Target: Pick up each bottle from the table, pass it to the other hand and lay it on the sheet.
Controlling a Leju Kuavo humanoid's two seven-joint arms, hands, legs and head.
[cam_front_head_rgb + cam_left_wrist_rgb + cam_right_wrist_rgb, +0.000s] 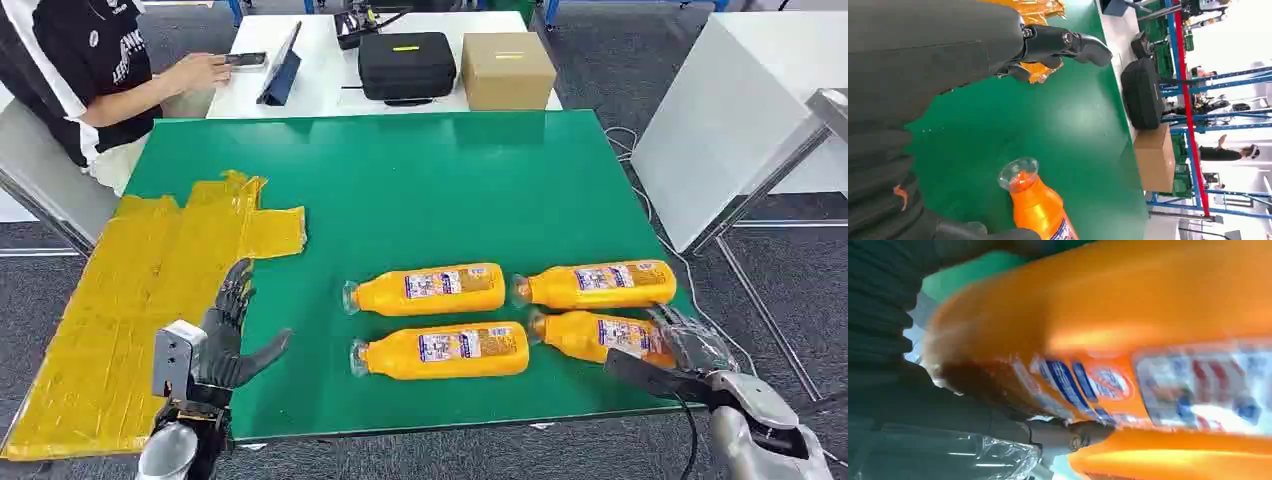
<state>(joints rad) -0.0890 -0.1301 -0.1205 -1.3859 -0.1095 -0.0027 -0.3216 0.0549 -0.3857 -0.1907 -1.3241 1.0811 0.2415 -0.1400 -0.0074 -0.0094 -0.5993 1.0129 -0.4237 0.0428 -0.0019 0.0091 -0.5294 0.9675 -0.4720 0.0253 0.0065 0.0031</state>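
While reaching in at the table's near right corner, closing the right hand (680, 345) over the label end of the near-right bottle (600, 334), fingers wrapped in crinkled clear film and pressed against the glossy orange plastic; whether the grip is complete, hard to tell, the right wrist view being blurred and very close. Lying with its long axis across the table, neck pointing towards the left hand (228, 335), so judged well set for a crosswise hand-over. Hovering open at the near left, dark fingers spread and holding nothing, just beside the wrinkled yellow sheet (130, 300). Resting on the smooth green table (420, 180) between the hands, the front-middle bottle (443, 350); a little farther, the back-middle bottle (428, 288) and back-right bottle (600, 284), all parallel, clear-capped, paper-labelled. Beyond, sitting at a white desk (320, 60), a person (90, 70), with a black case (406, 65) and a cardboard box (507, 70).
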